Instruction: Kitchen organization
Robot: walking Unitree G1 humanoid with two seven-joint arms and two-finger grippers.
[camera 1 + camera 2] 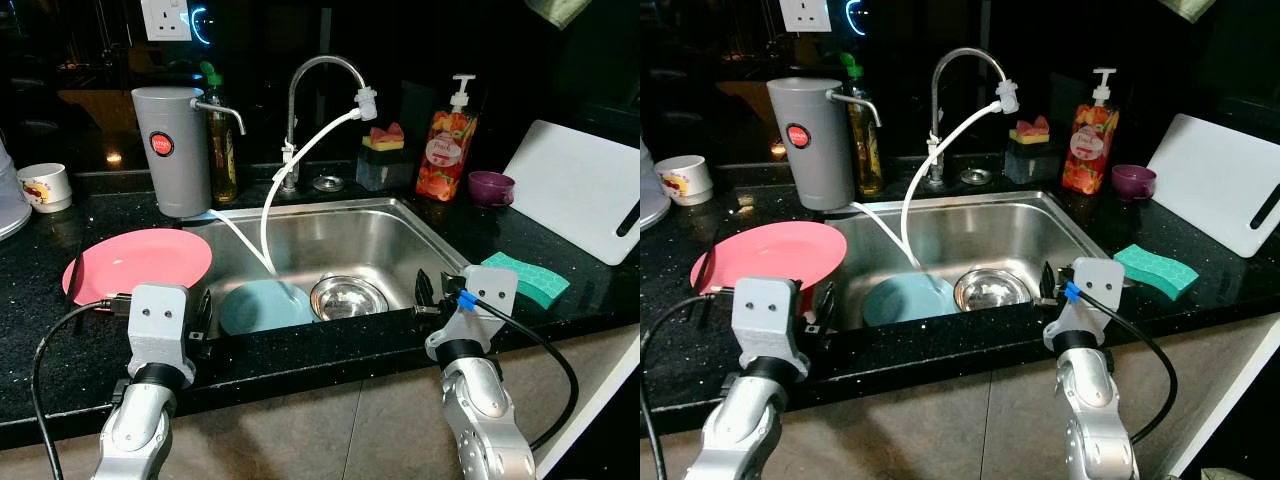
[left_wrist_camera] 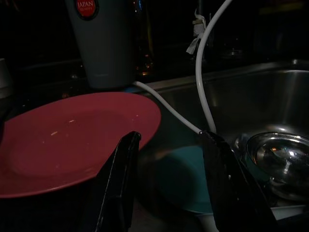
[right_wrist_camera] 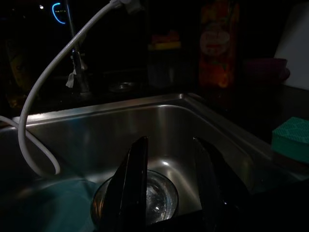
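A pink plate (image 1: 138,262) lies on the black counter left of the steel sink (image 1: 395,225), its edge over the rim. In the basin rest a light blue plate (image 1: 262,305) and a small steel bowl (image 1: 348,296). A white hose (image 1: 300,150) runs from the tap (image 1: 322,70) down into the basin. My left gripper (image 2: 166,183) is open at the sink's front left corner, beside the pink plate (image 2: 72,137). My right gripper (image 3: 171,186) is open at the front right corner, pointing over the steel bowl (image 3: 154,195).
A grey water dispenser (image 1: 172,150), oil bottle (image 1: 222,140), sponge holder (image 1: 384,155), orange soap pump (image 1: 446,150) and purple bowl (image 1: 490,187) line the back. A green sponge (image 1: 530,278) and white cutting board (image 1: 580,185) sit right. A white cup (image 1: 45,186) stands far left.
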